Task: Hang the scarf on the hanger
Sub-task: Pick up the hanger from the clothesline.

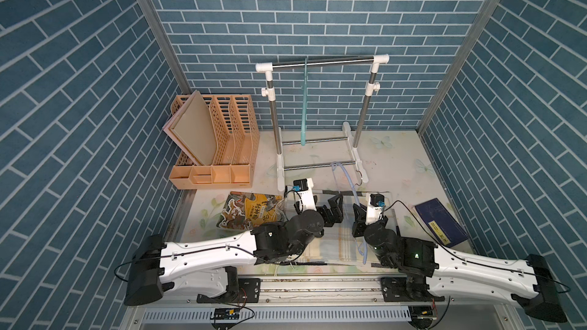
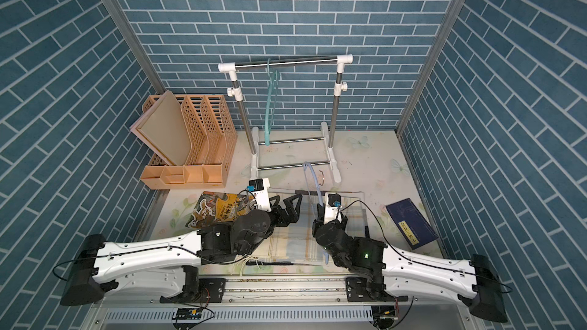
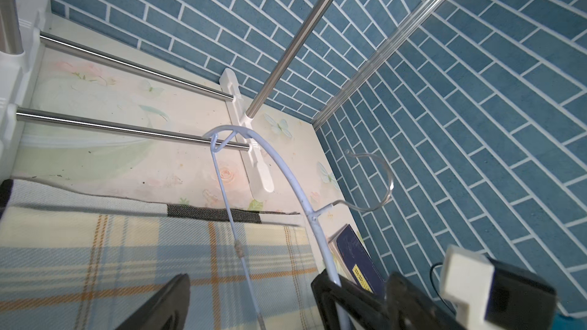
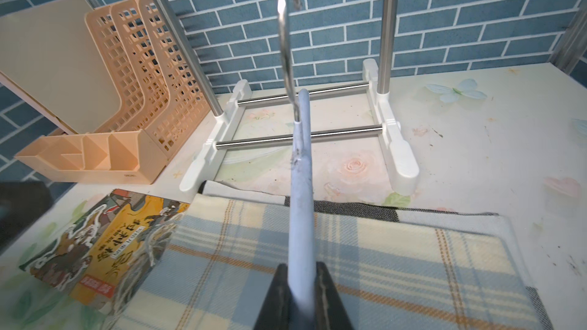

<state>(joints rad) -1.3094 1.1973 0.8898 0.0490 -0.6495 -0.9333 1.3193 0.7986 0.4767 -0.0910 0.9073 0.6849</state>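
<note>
The plaid scarf (image 1: 336, 242) (image 2: 286, 239) (image 3: 127, 249) (image 4: 397, 249) lies flat on the table between the two arms. A pale blue hanger (image 1: 349, 180) (image 2: 315, 176) (image 3: 298, 185) (image 4: 300, 201) stands on edge over the scarf's right part, its metal hook toward the rack. My right gripper (image 1: 357, 211) (image 2: 317, 217) (image 4: 301, 268) is shut on the hanger's thick arm. Just left of the hanger, my left gripper (image 1: 333, 212) (image 2: 290, 211) (image 3: 251, 296) hovers open over the scarf. In the left wrist view the hanger's thin lower bar crosses the gap between its fingers.
A clothes rack (image 1: 322, 61) stands at the back with a teal hanger (image 1: 304, 106) on its rail. A peach file organizer (image 1: 216, 141) sits at the back left. An illustrated book (image 1: 247, 214) lies left of the scarf and a dark blue book (image 1: 441, 220) lies right of it.
</note>
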